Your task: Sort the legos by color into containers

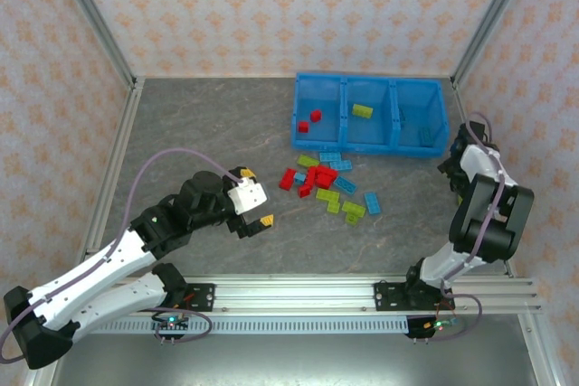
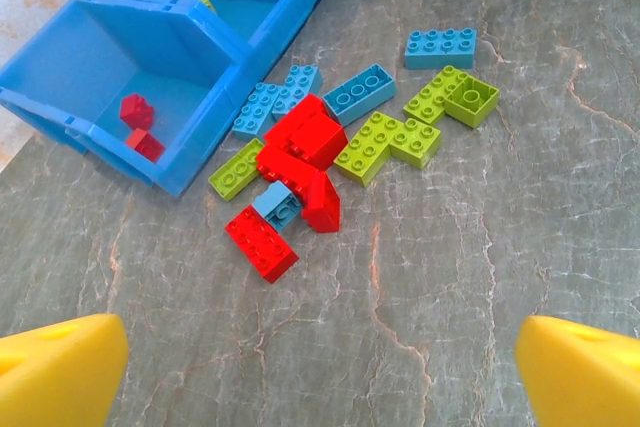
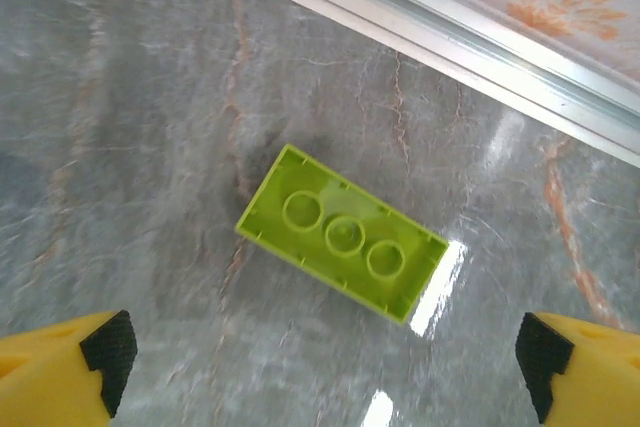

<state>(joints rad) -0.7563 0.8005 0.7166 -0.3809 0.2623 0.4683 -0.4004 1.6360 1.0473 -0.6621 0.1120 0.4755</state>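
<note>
At the back of the desk, right of centre, sits the blue bin, three compartments in a row. The left compartment holds two red bricks, the middle one a green brick, and the right one a small brick that looks blue. The loose legos lie in a pile just near of the bin, below its left and middle compartments. Red, green and blue are mixed, and several touch or overlap.

My left jaws are wide and hold nothing. They hang left of the pile, apart from it, facing it. From the left wrist, my yellow fingertips sit at the bottom corners with bare desk between them. Ahead is a red cluster mid-pile, with one flat red brick nearest me. Green ones lie to its right and blue ones toward the bin. One blue brick lies apart beyond the greens. The two reds show in the closest compartment.

My right jaws are by the bin's right end, near the desk's right edge, wide and holding nothing. From the right wrist, my fingertips are at the bottom corners. A lone green brick lies on the desk ahead, between their lines, hollow side up with three round tubes showing, untouched. A metal rail runs along the wall foot just past it.
</note>
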